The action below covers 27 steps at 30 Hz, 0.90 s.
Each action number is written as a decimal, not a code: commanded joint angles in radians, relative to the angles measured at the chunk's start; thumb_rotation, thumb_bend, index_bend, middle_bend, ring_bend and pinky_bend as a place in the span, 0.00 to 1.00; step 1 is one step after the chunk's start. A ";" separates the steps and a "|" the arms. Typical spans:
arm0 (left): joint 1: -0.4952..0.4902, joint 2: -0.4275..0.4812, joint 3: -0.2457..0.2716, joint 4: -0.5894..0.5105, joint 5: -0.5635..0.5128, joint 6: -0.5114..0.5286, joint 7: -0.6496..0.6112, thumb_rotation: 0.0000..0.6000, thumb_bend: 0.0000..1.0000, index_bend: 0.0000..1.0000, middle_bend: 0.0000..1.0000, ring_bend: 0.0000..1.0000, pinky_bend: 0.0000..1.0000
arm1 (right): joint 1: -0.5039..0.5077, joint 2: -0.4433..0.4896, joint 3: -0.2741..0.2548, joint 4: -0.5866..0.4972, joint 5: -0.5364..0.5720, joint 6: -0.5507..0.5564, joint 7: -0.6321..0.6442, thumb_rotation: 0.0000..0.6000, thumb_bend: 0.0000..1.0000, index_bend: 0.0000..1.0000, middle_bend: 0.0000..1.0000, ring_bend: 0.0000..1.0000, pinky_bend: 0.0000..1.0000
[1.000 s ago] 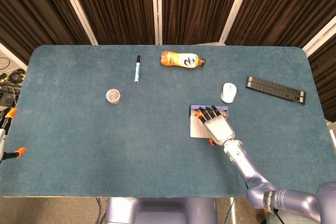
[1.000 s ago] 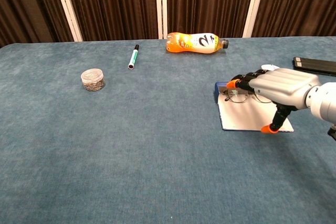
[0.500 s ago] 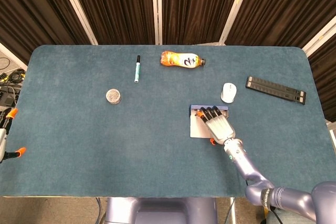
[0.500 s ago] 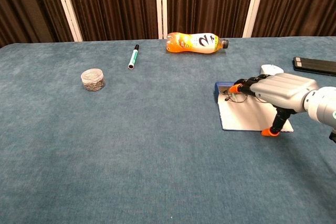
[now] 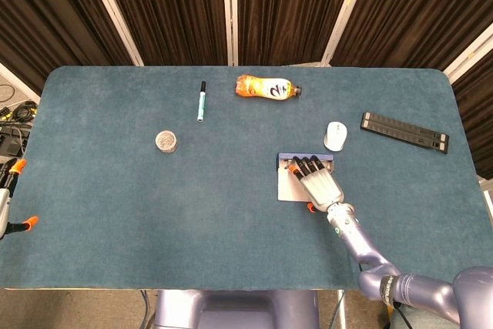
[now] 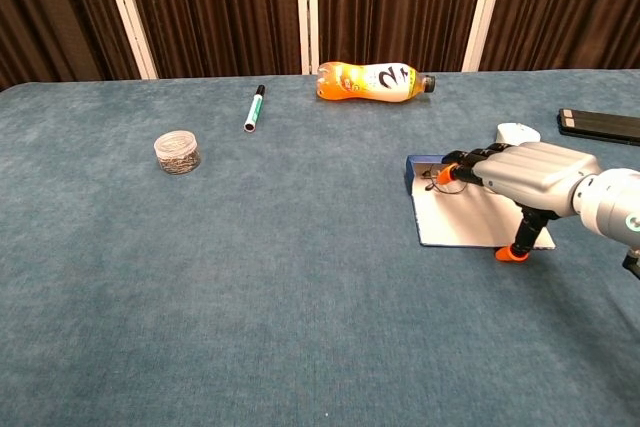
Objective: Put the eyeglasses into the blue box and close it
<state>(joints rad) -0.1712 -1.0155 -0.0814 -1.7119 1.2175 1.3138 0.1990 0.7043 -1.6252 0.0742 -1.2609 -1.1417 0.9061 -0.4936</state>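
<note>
The blue box [image 5: 284, 160] lies open right of the table's centre, its white-lined lid [image 6: 462, 223] flat on the cloth toward me. My right hand [image 6: 532, 173] stretches palm down over the lid. Its orange-tipped fingertips [image 6: 447, 173] touch the eyeglasses [image 6: 437, 177] at the blue tray's edge [image 6: 414, 166]. The thumb tip [image 6: 513, 253] rests at the lid's near edge. In the head view the hand [image 5: 320, 183] hides most of the glasses. Of my left hand [image 5: 9, 190], only two spread orange-tipped fingers show at the left edge, off the table and holding nothing.
An orange bottle [image 5: 266, 87] lies at the back centre, a green pen [image 5: 201, 101] to its left. A small round jar [image 5: 166, 141] stands left of centre. A white mouse [image 5: 336, 135] lies behind the box and a black bar [image 5: 404, 131] to its right.
My right hand has sunk lower over the lid and its fingertips have come down, with the eyeglasses in the same place in the box. The box has shifted slightly left.
</note>
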 commanded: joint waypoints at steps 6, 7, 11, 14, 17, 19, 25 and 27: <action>0.000 0.000 0.000 -0.001 0.001 0.001 0.002 1.00 0.00 0.00 0.00 0.00 0.00 | -0.003 -0.001 0.002 0.010 -0.007 -0.002 0.008 1.00 0.26 0.26 0.00 0.00 0.00; 0.000 -0.001 0.001 -0.001 0.001 0.002 0.003 1.00 0.00 0.00 0.00 0.00 0.00 | -0.004 -0.001 0.002 0.012 -0.009 -0.001 0.011 1.00 0.30 0.28 0.00 0.00 0.00; 0.000 -0.001 0.000 -0.001 0.000 0.002 0.003 1.00 0.00 0.00 0.00 0.00 0.00 | -0.006 0.001 0.003 0.013 -0.020 0.003 0.022 1.00 0.39 0.32 0.00 0.00 0.00; 0.000 -0.001 0.000 -0.001 0.000 0.001 0.003 1.00 0.00 0.00 0.00 0.00 0.00 | -0.007 0.004 0.005 0.011 -0.027 0.006 0.029 1.00 0.43 0.34 0.00 0.00 0.00; -0.001 -0.001 0.000 -0.001 -0.001 0.000 0.004 1.00 0.00 0.00 0.00 0.00 0.00 | -0.008 0.009 0.009 0.006 -0.035 0.012 0.038 1.00 0.45 0.35 0.00 0.00 0.00; -0.001 0.000 0.000 -0.001 -0.002 0.000 0.003 1.00 0.00 0.00 0.00 0.00 0.00 | -0.008 0.011 0.011 0.004 -0.040 0.012 0.043 1.00 0.46 0.36 0.00 0.00 0.00; -0.001 0.000 0.001 -0.001 -0.001 -0.001 0.002 1.00 0.00 0.00 0.00 0.00 0.00 | -0.006 0.013 0.023 0.001 -0.041 0.013 0.052 1.00 0.46 0.36 0.00 0.00 0.00; -0.001 0.000 0.001 -0.001 -0.001 -0.001 0.002 1.00 0.00 0.00 0.00 0.00 0.00 | -0.006 0.014 0.025 0.000 -0.040 0.012 0.052 1.00 0.46 0.36 0.00 0.00 0.00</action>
<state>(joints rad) -0.1723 -1.0153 -0.0808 -1.7123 1.2167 1.3126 0.2011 0.6988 -1.6116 0.0992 -1.2607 -1.1817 0.9184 -0.4416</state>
